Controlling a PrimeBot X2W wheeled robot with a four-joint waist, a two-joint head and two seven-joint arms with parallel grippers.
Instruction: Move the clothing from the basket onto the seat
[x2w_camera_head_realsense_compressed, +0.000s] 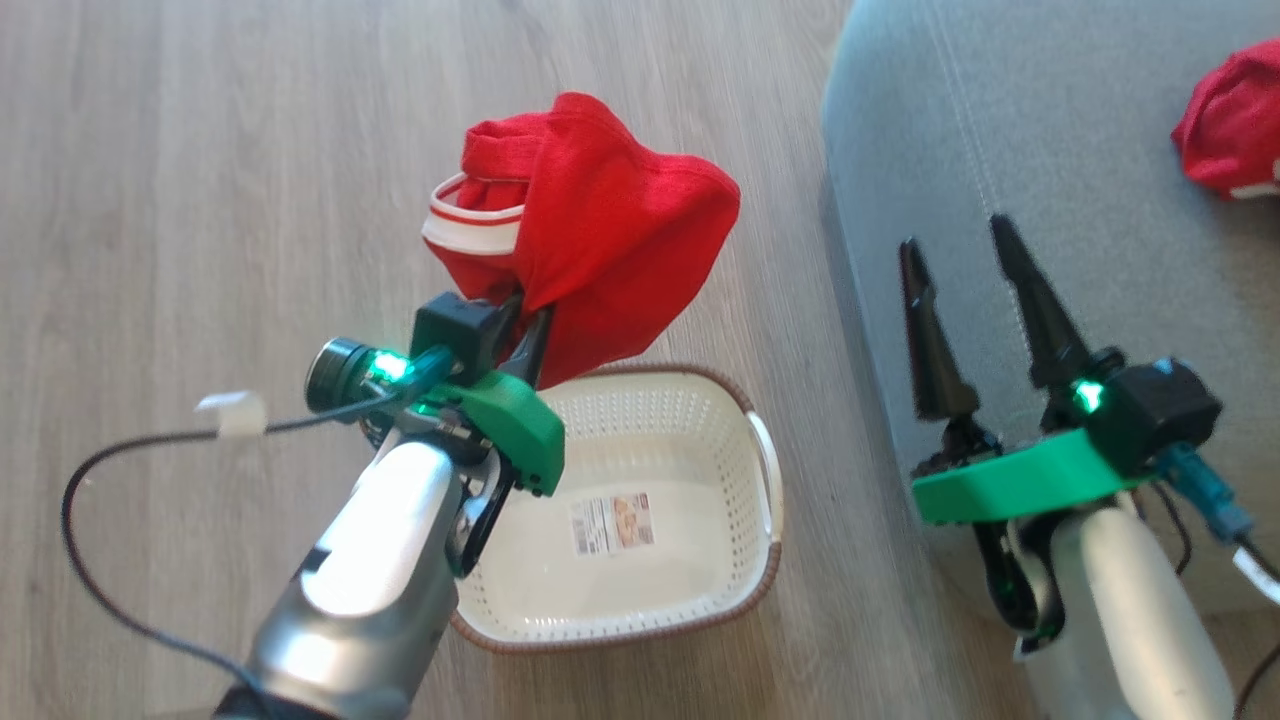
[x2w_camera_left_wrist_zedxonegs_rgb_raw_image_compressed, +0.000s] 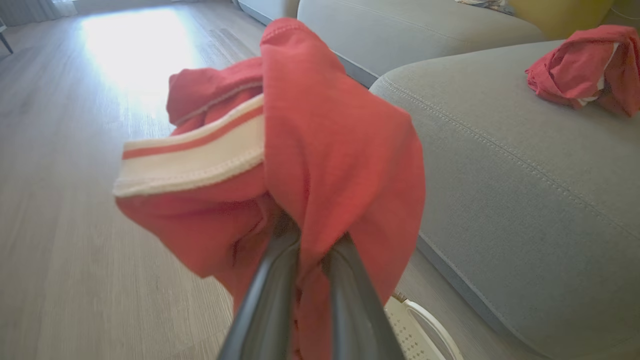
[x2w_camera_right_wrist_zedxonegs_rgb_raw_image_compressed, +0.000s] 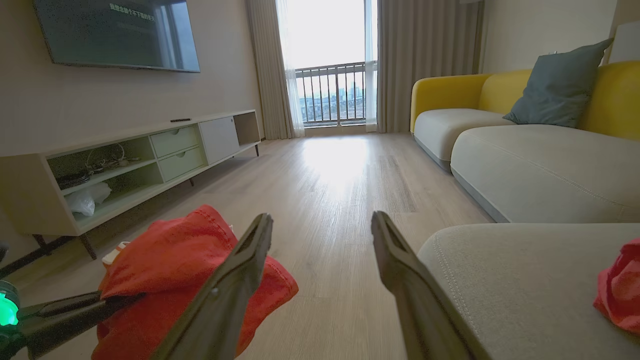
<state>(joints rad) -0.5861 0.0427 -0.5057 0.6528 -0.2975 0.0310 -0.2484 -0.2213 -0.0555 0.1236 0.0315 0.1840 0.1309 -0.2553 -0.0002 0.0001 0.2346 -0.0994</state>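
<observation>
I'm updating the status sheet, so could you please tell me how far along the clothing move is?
Done: one red garment lies on the seat. In hand: the left gripper is shut on the second garment, with white striped trim, lifted above the basket, whose bare bottom shows its label. Left: carry it over to the seat and release it. The right gripper hangs open over the seat's edge.

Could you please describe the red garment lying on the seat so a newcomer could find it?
Start at the large grey seat right of the cream basket. A crumpled red garment lies on it. Unlike the other red garment, clamped in the left gripper, it lies unheld.
</observation>
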